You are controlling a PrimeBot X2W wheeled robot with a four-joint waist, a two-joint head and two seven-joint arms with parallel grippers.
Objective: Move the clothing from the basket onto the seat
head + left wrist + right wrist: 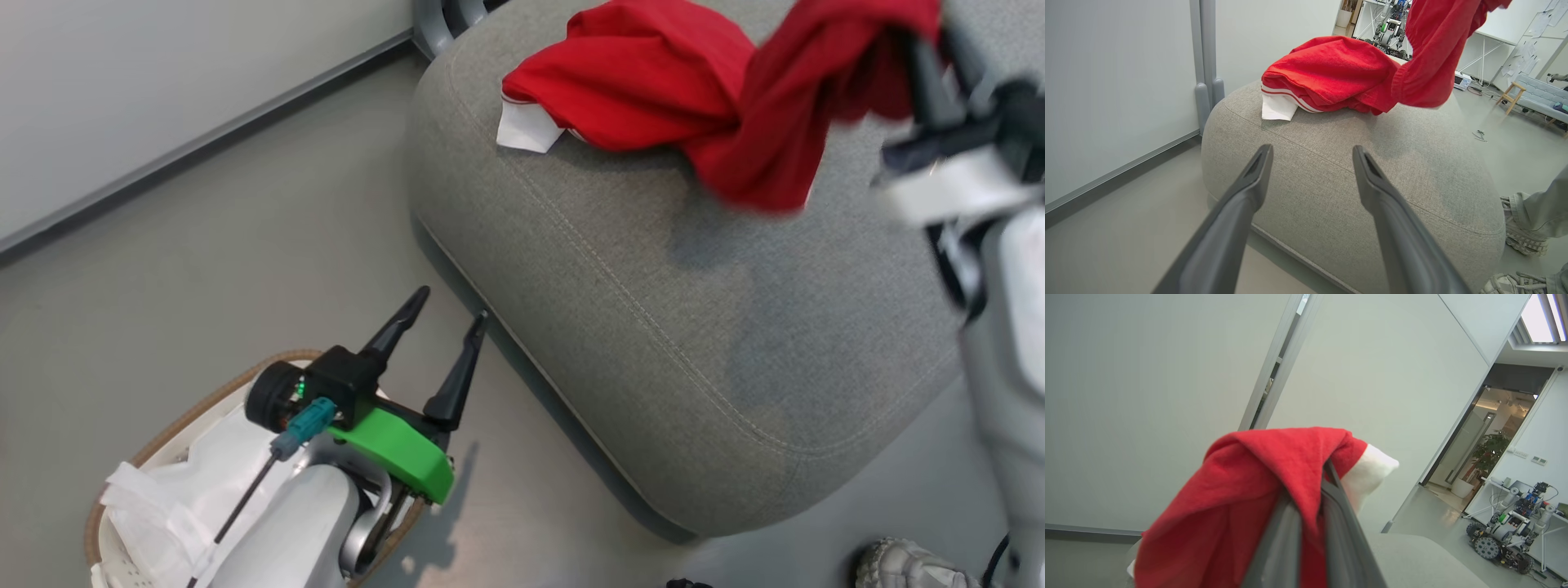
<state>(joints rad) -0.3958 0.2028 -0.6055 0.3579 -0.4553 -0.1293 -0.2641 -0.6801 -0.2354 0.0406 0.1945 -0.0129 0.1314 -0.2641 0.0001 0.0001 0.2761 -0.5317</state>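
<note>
While the right gripper pinches red clothing hanging above the far side of the seat, it should go low, then let go. The left gripper is wide open and empty over the near-left basket.

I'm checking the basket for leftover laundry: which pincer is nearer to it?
Left. The left pincer hangs open just beyond the basket rim, fingers toward the seat; the right pincer is far off above the seat, shut on the clothing.
</note>
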